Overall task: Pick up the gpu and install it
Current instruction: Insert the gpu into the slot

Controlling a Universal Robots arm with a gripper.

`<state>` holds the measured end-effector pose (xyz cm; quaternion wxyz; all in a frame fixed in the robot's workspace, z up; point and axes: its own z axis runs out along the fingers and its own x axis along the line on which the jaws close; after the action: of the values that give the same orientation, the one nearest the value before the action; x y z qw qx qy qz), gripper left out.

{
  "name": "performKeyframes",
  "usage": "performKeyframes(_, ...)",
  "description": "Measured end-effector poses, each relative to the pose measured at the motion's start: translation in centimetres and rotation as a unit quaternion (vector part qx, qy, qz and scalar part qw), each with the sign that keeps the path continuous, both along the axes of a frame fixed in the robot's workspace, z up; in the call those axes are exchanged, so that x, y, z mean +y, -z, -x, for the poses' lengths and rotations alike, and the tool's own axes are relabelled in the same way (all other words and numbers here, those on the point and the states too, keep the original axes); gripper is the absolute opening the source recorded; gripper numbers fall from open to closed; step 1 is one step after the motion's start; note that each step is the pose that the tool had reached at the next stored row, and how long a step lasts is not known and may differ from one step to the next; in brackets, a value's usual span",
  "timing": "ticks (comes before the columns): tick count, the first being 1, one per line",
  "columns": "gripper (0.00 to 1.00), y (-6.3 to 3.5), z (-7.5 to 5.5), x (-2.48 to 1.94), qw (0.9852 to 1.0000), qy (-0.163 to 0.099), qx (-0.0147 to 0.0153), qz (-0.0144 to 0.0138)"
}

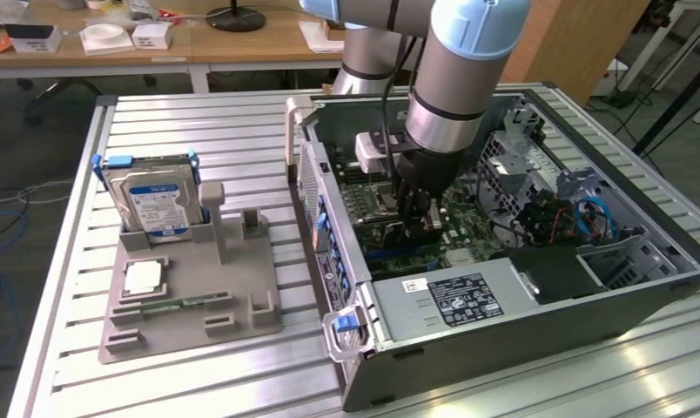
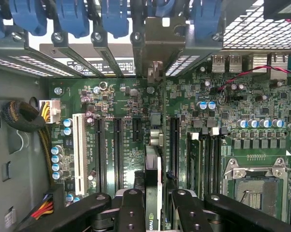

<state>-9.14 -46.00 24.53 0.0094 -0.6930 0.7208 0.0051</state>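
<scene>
One black two-finger gripper pinching black fan-cooled gpu card edge-on, aligned over black motherboard slot for seating.

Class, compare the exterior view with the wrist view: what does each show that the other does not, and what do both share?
Exterior view alone: the table, a grey tray holding a hard drive, the case's power supply and the arm reaching into the case.

Wrist view alone: a close look at the slots and the CPU socket, and the gpu edge-on in the end effector.

Both: the motherboard inside the open case and the blue slot clips.
</scene>
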Motion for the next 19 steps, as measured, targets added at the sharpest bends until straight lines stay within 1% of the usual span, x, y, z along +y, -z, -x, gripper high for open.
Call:
performKeyframes(6, 0.26, 0.04, 0.0, 0.05, 1.0, 0.0, 0.0, -0.0001)
performKeyframes(12, 0.26, 0.34, 0.0, 0.05, 1.0, 0.0, 0.0, 0.0)
performKeyframes(19, 0.26, 0.36, 0.0, 0.05, 1.0, 0.0, 0.0, 0.0)
